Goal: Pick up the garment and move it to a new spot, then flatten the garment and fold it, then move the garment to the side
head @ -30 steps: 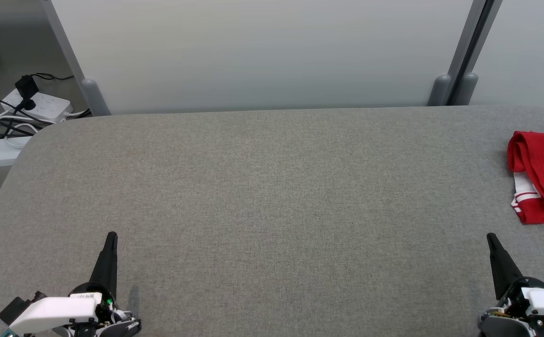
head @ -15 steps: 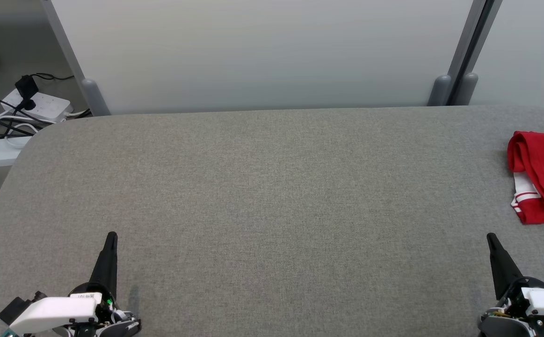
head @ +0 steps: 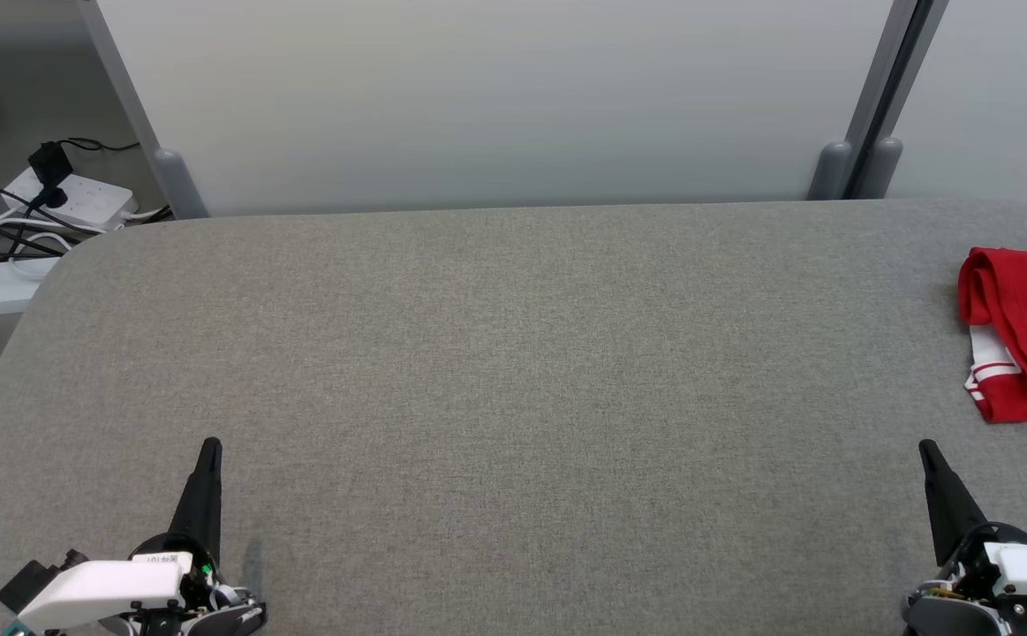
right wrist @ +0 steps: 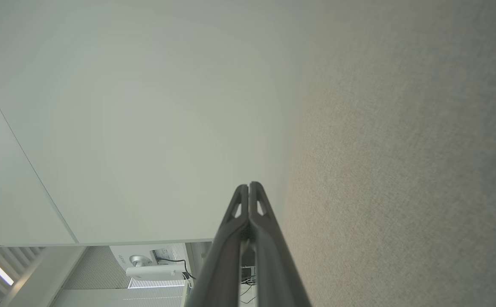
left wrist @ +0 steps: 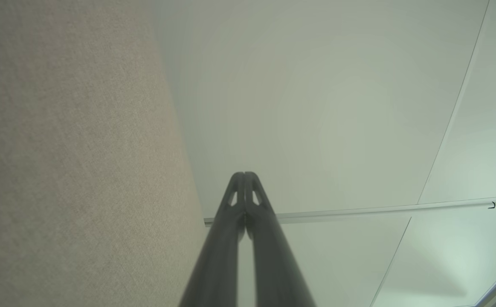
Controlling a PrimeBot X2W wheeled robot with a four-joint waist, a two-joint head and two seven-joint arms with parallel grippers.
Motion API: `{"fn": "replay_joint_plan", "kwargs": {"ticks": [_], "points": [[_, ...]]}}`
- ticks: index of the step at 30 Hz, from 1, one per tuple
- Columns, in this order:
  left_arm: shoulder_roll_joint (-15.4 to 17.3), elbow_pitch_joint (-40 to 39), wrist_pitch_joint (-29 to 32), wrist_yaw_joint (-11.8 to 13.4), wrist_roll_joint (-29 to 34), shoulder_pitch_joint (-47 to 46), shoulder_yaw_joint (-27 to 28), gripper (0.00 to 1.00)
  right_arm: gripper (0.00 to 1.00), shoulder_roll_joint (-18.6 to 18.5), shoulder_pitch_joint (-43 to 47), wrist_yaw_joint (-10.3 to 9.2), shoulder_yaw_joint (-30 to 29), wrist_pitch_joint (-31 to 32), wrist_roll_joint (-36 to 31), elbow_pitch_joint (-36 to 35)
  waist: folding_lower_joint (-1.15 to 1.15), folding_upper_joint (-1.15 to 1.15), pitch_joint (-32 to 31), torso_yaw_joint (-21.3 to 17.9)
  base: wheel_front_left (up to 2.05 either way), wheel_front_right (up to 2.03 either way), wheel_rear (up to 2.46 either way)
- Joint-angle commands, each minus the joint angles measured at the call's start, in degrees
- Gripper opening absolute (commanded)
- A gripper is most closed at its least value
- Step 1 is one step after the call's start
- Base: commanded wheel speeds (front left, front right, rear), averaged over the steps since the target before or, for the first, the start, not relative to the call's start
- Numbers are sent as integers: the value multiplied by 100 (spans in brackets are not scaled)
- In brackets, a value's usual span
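The garment [head: 1025, 331] is red with white striped trim and lies crumpled at the table's right edge, partly cut off by the head view's border. My left gripper [head: 209, 446] rests at the lower left, shut and empty, far from the cloth. Over at the lower right, my right gripper [head: 925, 447] is also shut and empty, a short way in front of the garment and to its left. The left wrist view has the left gripper [left wrist: 244, 175] with its tips pressed together. In the right wrist view the right gripper [right wrist: 248, 185] is closed the same way.
The grey fabric-covered table [head: 513, 371] spans the view. Pale partition panels [head: 495, 97] stand behind its far edge. A power strip with cables [head: 54, 199] lies on the floor at the far left.
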Motion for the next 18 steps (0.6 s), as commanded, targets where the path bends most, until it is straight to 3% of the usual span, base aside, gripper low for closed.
{"fn": "replay_joint_plan", "kwargs": {"ticks": [1, 18], "points": [[45, -130, 36, -43, -20, -308, 186, 0, 0, -60, -257, 25, 86, 46, 28, -155, 0, 0, 0, 0, 0, 0, 0], [45, -130, 36, -43, -20, -308, 186, 0, 0, -60, -257, 25, 86, 45, 29, -155, 0, 0, 0, 0, 0, 0, 0]]}}
